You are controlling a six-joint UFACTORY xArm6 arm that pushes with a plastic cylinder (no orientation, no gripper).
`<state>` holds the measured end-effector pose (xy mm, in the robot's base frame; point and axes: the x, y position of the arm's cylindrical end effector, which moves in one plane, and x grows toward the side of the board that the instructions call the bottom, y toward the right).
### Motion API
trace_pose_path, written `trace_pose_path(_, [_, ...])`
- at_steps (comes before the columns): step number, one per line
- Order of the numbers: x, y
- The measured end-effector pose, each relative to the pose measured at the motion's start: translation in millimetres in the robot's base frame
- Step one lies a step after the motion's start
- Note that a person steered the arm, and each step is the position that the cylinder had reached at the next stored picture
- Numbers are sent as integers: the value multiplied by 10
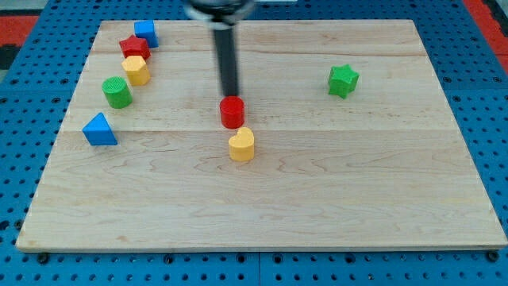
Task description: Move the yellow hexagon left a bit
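Note:
The yellow hexagon (136, 71) sits near the board's upper left, touching the red star (134, 48) just above it. My tip (231, 97) is well to the right of the hexagon, near the board's middle. It stands just above the red cylinder (232, 112), touching or almost touching its top edge. The dark rod comes down from the view's top.
A blue cube (145, 32) lies above the red star. A green cylinder (117, 92) lies just below-left of the hexagon, and a blue triangle (99, 129) further down-left. A yellow heart (241, 144) sits below the red cylinder. A green star (343, 80) lies at the right. The wooden board (357, 199) rests on a blue pegboard.

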<state>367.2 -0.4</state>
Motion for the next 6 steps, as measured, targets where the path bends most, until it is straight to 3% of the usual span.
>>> trace_pose_path(1, [79, -174])
trace_pose_path(2, [-205, -214])
trace_pose_path(4, [-427, -1603])
trace_pose_path(5, [-430, -1938])
trace_pose_path(6, [-434, -1731])
